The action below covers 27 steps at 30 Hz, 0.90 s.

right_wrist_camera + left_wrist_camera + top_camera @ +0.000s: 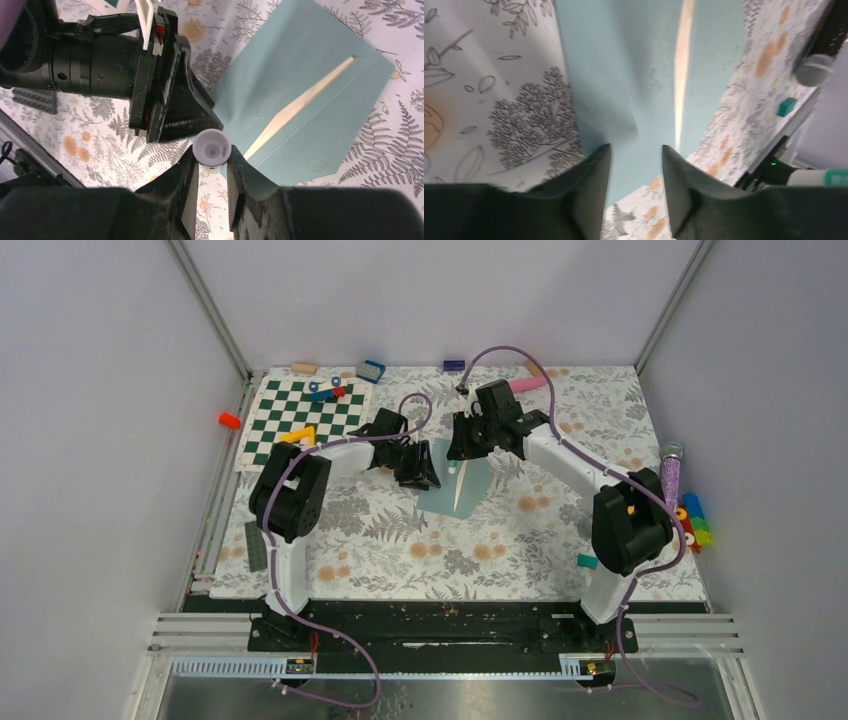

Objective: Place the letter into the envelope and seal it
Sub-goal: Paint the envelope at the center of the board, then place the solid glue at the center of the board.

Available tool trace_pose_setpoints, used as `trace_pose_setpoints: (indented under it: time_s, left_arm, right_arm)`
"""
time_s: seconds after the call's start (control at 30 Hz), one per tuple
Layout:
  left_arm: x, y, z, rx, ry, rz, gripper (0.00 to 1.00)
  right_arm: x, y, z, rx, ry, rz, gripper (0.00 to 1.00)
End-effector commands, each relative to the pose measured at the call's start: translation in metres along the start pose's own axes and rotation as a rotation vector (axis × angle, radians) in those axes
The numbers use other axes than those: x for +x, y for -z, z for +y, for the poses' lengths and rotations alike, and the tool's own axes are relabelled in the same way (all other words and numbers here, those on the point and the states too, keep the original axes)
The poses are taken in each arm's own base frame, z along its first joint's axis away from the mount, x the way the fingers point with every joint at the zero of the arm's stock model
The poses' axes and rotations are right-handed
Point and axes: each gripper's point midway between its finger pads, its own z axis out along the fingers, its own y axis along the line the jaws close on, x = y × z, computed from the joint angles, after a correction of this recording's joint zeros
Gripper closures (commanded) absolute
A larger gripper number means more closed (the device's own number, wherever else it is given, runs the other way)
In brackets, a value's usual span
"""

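The grey-teal envelope [478,480] [624,75] [310,90] lies flat on the fern-patterned cloth at mid-table. Only a thin cream sliver of the letter [462,488] [682,65] [300,107] shows at its slit; the rest is tucked inside. My left gripper [428,480] [635,147] hovers over the envelope's left corner, jaws apart, holding nothing. My right gripper [458,454] [212,156] hangs over the envelope's far edge. It is shut on a small white round-ended cylinder [212,148], right beside the left gripper's tip [200,120].
A green-and-white chequered board [300,420] with small blocks sits at the back left. A dark studded plate [256,545] lies by the left arm. A teal block [587,561] lies by the right base, with coloured toys [692,520] at the right edge. A pink block [528,384] lies behind the right arm.
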Motion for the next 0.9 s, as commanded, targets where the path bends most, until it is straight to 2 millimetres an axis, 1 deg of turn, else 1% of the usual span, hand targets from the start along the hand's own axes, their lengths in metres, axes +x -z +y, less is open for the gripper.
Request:
trace_pose_setpoints:
  time_s: [0.0, 0.1, 0.17, 0.2, 0.23, 0.3, 0.33, 0.37, 0.47, 0.5, 0.63, 0.7, 0.77, 0.87]
  left_arm:
    - [-0.025, 0.03, -0.023, 0.044, -0.082, -0.118, 0.44]
    - [-0.035, 0.048, -0.032, 0.089, -0.099, -0.177, 0.26]
    - [-0.044, 0.064, -0.038, 0.124, -0.104, -0.221, 0.13]
    - [-0.049, 0.072, -0.038, 0.142, -0.101, -0.243, 0.04]
    - [-0.053, 0.079, -0.039, 0.159, -0.105, -0.265, 0.02]
    - [-0.061, 0.093, -0.039, 0.172, -0.107, -0.3, 0.01]
    - [-0.066, 0.101, -0.037, 0.175, -0.107, -0.321, 0.01]
    - [-0.071, 0.11, -0.035, 0.178, -0.106, -0.344, 0.01]
    - [-0.089, 0.142, -0.024, 0.174, -0.106, -0.43, 0.01]
    - [-0.095, 0.155, -0.021, 0.17, -0.109, -0.461, 0.01]
    - [-0.11, 0.193, -0.001, 0.123, -0.108, -0.558, 0.01]
    - [-0.114, 0.208, 0.008, 0.105, -0.102, -0.593, 0.01]
    - [-0.116, 0.219, 0.017, 0.096, -0.09, -0.616, 0.01]
    - [-0.116, 0.229, 0.029, 0.089, -0.065, -0.635, 0.01]
  right_arm:
    - [-0.007, 0.006, 0.016, -0.096, -0.005, -0.012, 1.0]
    - [-0.01, 0.0, 0.019, -0.11, -0.047, 0.009, 1.0]
    - [-0.014, -0.006, 0.022, -0.118, -0.081, 0.024, 1.0]
    - [-0.016, -0.01, 0.023, -0.121, -0.103, 0.034, 1.0]
    - [-0.018, -0.014, 0.025, -0.127, -0.123, 0.042, 1.0]
    - [-0.024, -0.023, 0.027, -0.138, -0.158, 0.05, 1.0]
    - [-0.023, -0.031, 0.028, -0.145, -0.182, 0.067, 1.0]
    - [-0.027, -0.036, 0.031, -0.157, -0.205, 0.071, 1.0]
    - [-0.023, -0.059, 0.039, -0.183, -0.262, 0.127, 1.0]
    - [-0.02, -0.068, 0.042, -0.187, -0.271, 0.151, 1.0]
    - [-0.011, -0.094, 0.062, -0.214, -0.285, 0.215, 1.0]
    - [-0.009, -0.104, 0.076, -0.234, -0.283, 0.24, 1.0]
    - [-0.007, -0.112, 0.087, -0.245, -0.278, 0.261, 1.0]
    - [-0.006, -0.122, 0.102, -0.255, -0.259, 0.274, 0.96]
